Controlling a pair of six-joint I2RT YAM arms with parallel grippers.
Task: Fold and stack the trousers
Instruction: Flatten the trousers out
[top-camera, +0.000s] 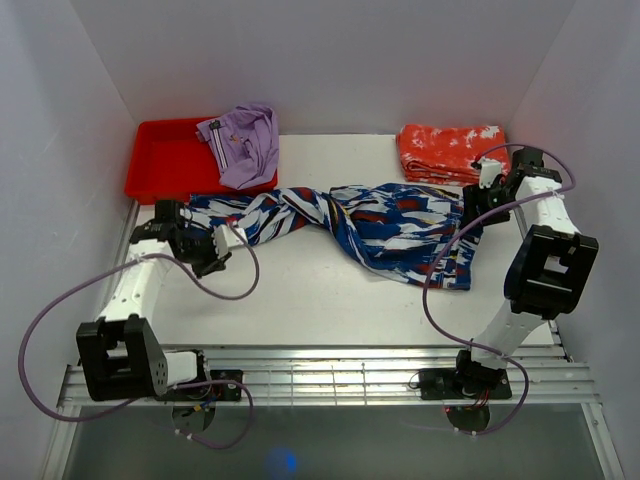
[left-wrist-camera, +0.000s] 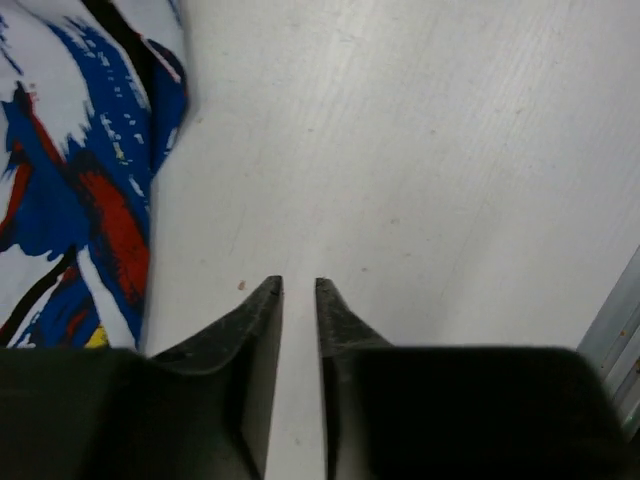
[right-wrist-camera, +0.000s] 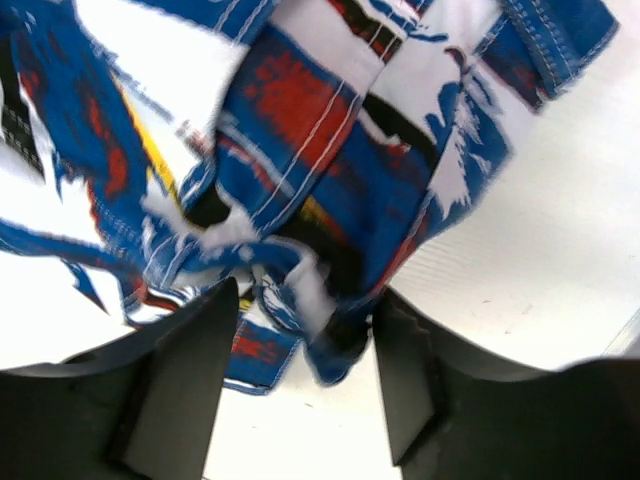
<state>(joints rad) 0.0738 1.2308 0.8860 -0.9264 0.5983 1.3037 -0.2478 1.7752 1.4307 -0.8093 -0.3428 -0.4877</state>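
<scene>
Item: trousers (top-camera: 340, 225), thin fabric, streaked blue, white and black print with red and small yellow patches. Location: laid lengthwise across the middle of the bench (top-camera: 300, 310), the narrow end at the left, the broad bunched end at the right, a rope-like twist between the two; no fold is seen. Left end effector (left-wrist-camera: 298, 295): fingers almost pressed together, only a thin slit between them, nothing held. It is poised over bare bench with the edge of the print just beside it on the left of the wrist view. Right end effector (right-wrist-camera: 307, 290): fingers spread wide, a crumpled bunch of stitched hem or waistband fabric lying in the gap, not clamped. Other contents: a lilac garment (top-camera: 245, 140) draped over the rim of a red tray (top-camera: 160, 165) at the far left, and a folded orange-red garment (top-camera: 450, 150) with white splotches at the far right, both apart from the work. Step in hand, as judged: the flattening stage ahead of the first fold, with the cloth gathered rather than spread. Next move, as judged: the right fingers are to be closed on the bunch between them, the left fingers are to be opened and shifted sideways onto the near trouser end, and the twist is to be drawn out by an even pull. A grip on one layer alone is to be avoided, since thin cloth is likely to slip or drag unevenly.
</scene>
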